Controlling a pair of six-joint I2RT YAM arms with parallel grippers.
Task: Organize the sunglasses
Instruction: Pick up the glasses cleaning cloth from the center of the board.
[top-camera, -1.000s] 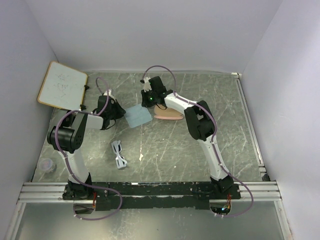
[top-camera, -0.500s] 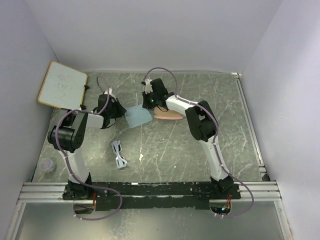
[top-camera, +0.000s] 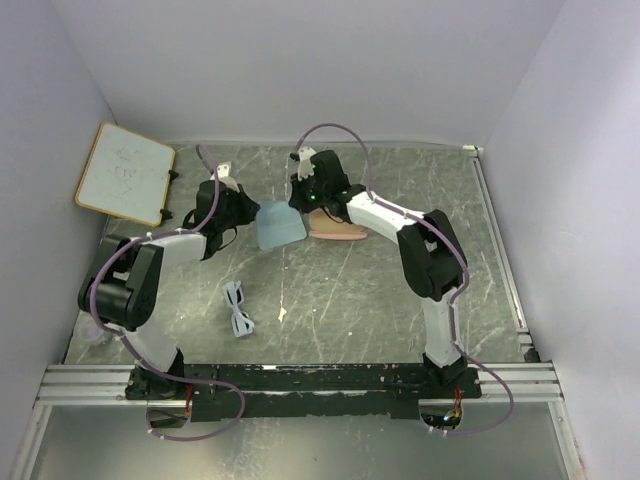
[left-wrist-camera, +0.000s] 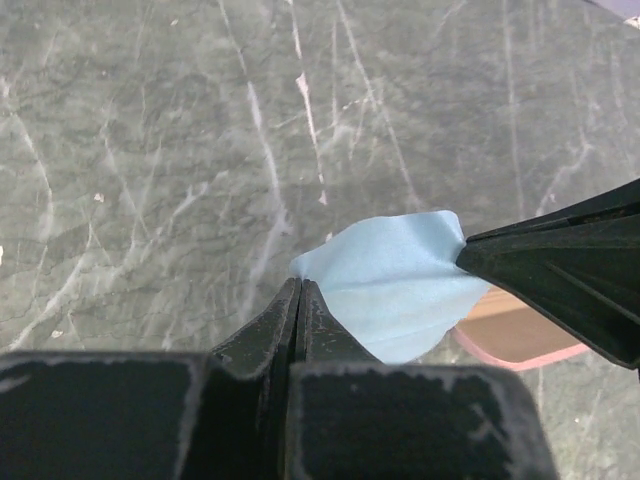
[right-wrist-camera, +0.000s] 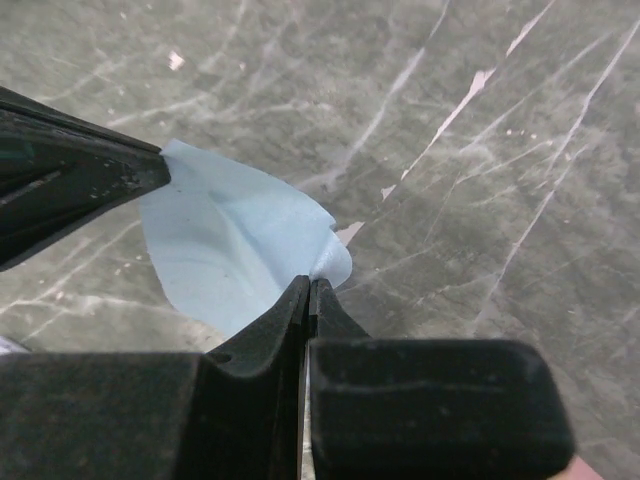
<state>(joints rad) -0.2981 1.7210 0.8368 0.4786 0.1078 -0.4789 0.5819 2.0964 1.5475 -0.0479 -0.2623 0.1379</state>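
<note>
The white-framed sunglasses (top-camera: 238, 309) lie on the table left of centre, near the arm bases, apart from both grippers. The light blue cloth (top-camera: 279, 228) hangs between the two grippers above the table. My left gripper (top-camera: 256, 212) is shut on the cloth's left corner (left-wrist-camera: 385, 285). My right gripper (top-camera: 297, 204) is shut on the opposite corner (right-wrist-camera: 230, 250). The tan-pink case (top-camera: 338, 230) lies just right of the cloth, under the right arm; a piece of it shows in the left wrist view (left-wrist-camera: 515, 335).
A whiteboard (top-camera: 125, 171) leans at the back left. A small clear round lid (top-camera: 92, 330) lies at the left edge. Grey walls close in the table on three sides, with a rail along the right edge (top-camera: 497, 240).
Both grippers have risen and moved toward the back, lifting the cloth off the table by two corners. The sunglasses and case have not moved.
</note>
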